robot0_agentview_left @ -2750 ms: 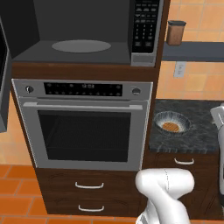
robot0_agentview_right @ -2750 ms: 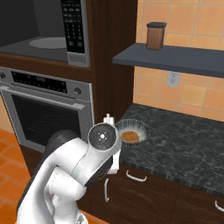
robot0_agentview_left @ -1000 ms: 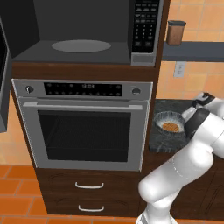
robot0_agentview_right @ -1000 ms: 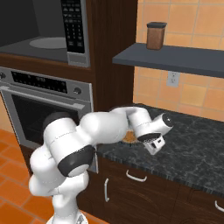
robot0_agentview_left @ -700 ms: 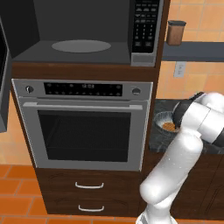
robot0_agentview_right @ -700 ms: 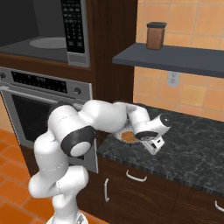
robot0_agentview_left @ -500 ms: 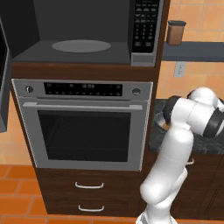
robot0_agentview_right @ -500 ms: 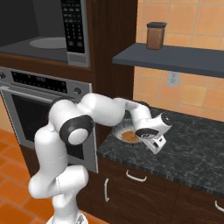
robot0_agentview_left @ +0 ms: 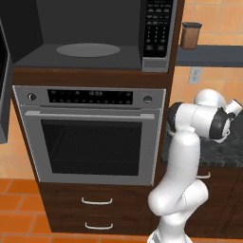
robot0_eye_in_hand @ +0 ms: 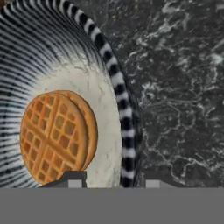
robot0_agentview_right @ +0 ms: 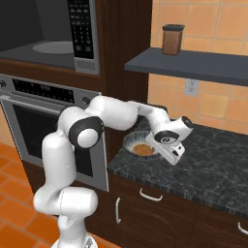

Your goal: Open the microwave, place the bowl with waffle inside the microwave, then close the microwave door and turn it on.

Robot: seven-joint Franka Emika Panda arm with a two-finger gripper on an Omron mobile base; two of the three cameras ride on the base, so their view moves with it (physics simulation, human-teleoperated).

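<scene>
The microwave (robot0_agentview_left: 90, 38) stands open, its dark cavity and grey turntable (robot0_agentview_left: 88, 50) bare; the keypad (robot0_agentview_left: 156, 23) is at its right, and the door's edge (robot0_agentview_left: 3, 85) hangs at far left. On the black counter rests the bowl (robot0_agentview_right: 134, 142) with the waffle (robot0_agentview_right: 142, 149) in it. The hand view has the waffle (robot0_eye_in_hand: 57, 135) lying flat in the bowl (robot0_eye_in_hand: 111, 78). My gripper (robot0_eye_in_hand: 114, 179) is open just above the bowl's near rim, one fingertip (robot0_eye_in_hand: 72, 177) inside it, the other over the counter. The gripper (robot0_agentview_right: 164, 151) hangs at the bowl's right side.
A steel oven (robot0_agentview_left: 90, 137) with a bar handle sits under the microwave, drawers (robot0_agentview_left: 97, 201) below it. A shelf (robot0_agentview_right: 193, 65) with a brown jar (robot0_agentview_right: 172, 39) overhangs the granite counter (robot0_agentview_right: 213, 164). A wall outlet (robot0_agentview_right: 192, 87) is behind.
The arm has swung from its tucked pose out to the right over the counter. The hand has come down and closed in on the bowl's right rim.
</scene>
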